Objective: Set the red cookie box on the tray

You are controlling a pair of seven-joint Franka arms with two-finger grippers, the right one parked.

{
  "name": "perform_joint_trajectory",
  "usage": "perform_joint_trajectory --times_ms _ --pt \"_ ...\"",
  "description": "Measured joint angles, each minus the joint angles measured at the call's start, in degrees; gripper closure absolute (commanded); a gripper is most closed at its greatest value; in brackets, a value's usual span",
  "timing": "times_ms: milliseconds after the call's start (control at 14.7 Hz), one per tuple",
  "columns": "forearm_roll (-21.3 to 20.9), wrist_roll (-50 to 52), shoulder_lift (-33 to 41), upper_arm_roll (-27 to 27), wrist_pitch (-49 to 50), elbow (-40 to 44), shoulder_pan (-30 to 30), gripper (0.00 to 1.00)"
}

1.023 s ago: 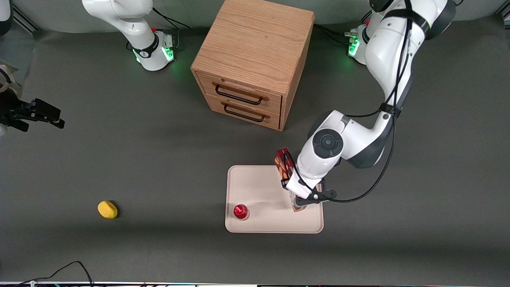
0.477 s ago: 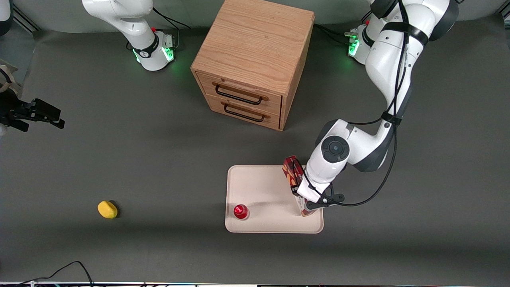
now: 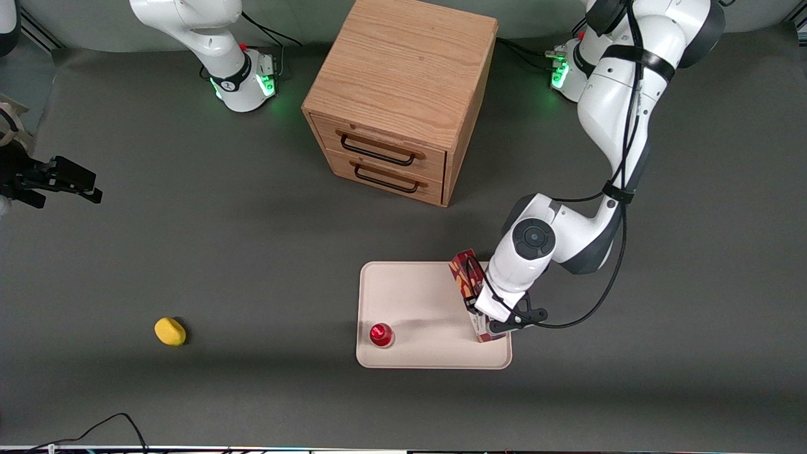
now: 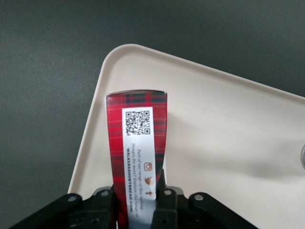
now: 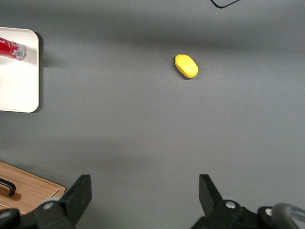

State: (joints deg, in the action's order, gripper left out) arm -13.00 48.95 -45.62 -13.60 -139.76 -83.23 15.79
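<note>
The tray lies in front of the drawer cabinet, nearer to the front camera. On the tray, at its edge toward the working arm, the gripper holds the cookie box tilted. A small capped object stands on the tray's near part. A small oval object lies well apart from the tray, toward the parked arm's end

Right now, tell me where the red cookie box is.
The red cookie box is gripped in the claw, over the tray at its edge toward the working arm's end, apart from the small red-capped object.
</note>
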Motion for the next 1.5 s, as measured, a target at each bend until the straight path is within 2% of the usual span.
perform_joint_trajectory --times_ms 273,682,750,818,886,955,1023,1091,1364,1500 --pt "0.0 0.0 0.0 0.2 -0.1 0.2 0.0 0.95" --pt "0.0 0.0 -0.8 0.7 -0.1 1.5 0.0 0.95" --pt "0.0 0.0 -1.0 0.7 -0.1 1.7 -0.1 0.92" --pt "0.0 0.0 -1.2 0.7 -0.1 2.0 -0.1 0.72" --pt "0.0 0.0 -1.4 0.8 -0.1 2.3 -0.2 0.64" --pt "0.0 0.0 -1.5 0.8 -0.1 2.4 -0.4 0.38" --pt "0.0 0.0 -1.6 0.8 -0.1 2.6 -0.5 0.23" --pt "0.0 0.0 -1.7 0.8 -0.1 2.8 -0.5 0.0" --pt "0.0 0.0 -1.7 0.8 1.9 3.6 -0.5 0.0" --pt "0.0 0.0 -1.6 0.7 6.7 5.6 -0.5 0.0"
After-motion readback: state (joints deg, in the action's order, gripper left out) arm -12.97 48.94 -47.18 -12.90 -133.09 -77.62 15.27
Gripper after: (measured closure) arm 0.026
